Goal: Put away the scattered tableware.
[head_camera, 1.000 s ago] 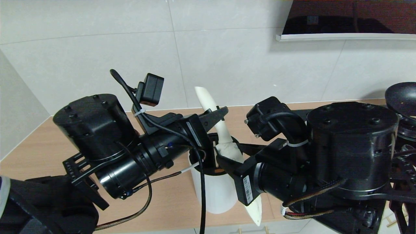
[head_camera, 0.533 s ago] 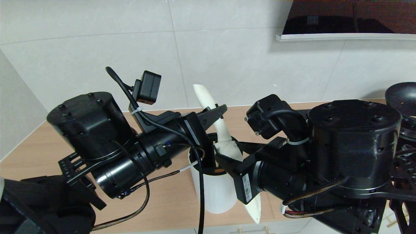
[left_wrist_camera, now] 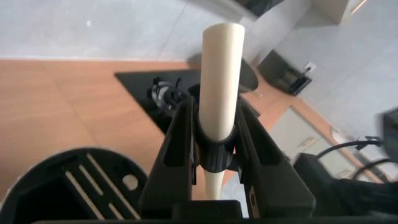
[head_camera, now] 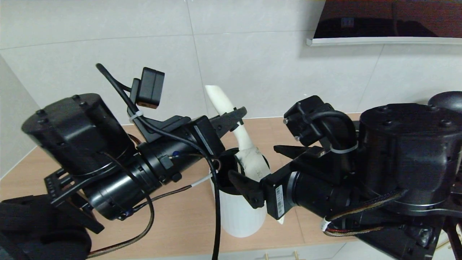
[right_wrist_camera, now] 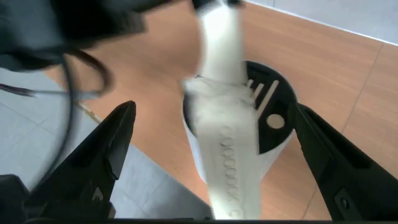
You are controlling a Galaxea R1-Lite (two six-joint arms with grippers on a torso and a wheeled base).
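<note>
A grey tiled wall [head_camera: 252, 65] backs a wooden counter [head_camera: 180, 220]. Above it a cream-white utensil [head_camera: 246, 139] hangs steeply tilted, its round handle up and its broader, marbled head down at the mouth of a white holder [head_camera: 240, 216] with a black slotted insert. The left gripper [left_wrist_camera: 214, 134], reaching in from the left, clamps the handle between its fingers. The right gripper [right_wrist_camera: 214, 127] faces it, jaws spread wide to either side of the holder.
</note>
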